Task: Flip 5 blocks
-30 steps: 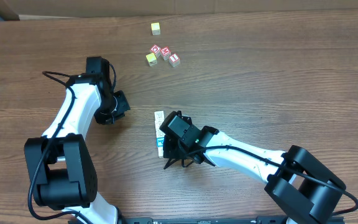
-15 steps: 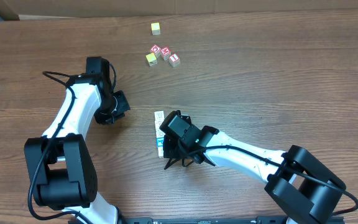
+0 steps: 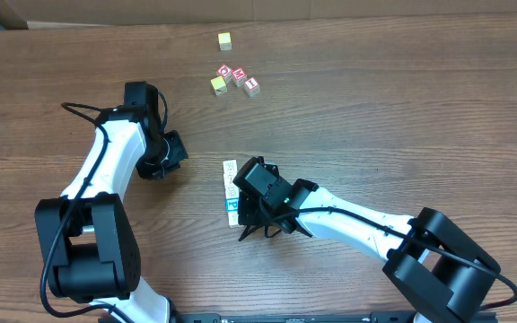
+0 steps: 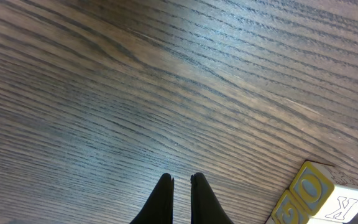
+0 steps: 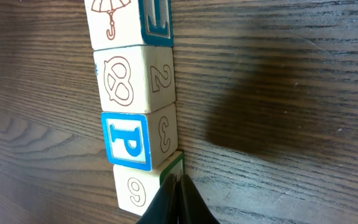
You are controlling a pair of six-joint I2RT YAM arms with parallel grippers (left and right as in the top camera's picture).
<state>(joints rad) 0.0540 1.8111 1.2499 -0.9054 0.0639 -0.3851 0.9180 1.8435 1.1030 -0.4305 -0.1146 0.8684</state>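
Note:
The blocks (image 3: 230, 179) lie in a short row mid-table, partly under my right wrist. The right wrist view shows the row end on: an umbrella block (image 5: 112, 22), a pretzel block (image 5: 128, 78), the blue "P" block (image 5: 128, 140) and a "9" block (image 5: 134, 190). My right gripper (image 5: 179, 182) is shut with nothing in it, its tips against the green-edged side of the "9" block; from overhead, this right gripper (image 3: 241, 218) sits at the row's near end. My left gripper (image 4: 181, 182) is shut over bare wood, and overhead shows the left gripper (image 3: 176, 151) left of the row.
Red-and-white cubes (image 3: 239, 76) and two yellow cubes (image 3: 225, 40) (image 3: 217, 84) sit near the far edge. A cube with yellow-and-blue faces (image 4: 316, 196) shows at the left wrist view's bottom right corner. A cardboard wall (image 3: 151, 11) backs the table.
My right wrist has shifted very slightly to the right beside the row. The left arm has not moved.

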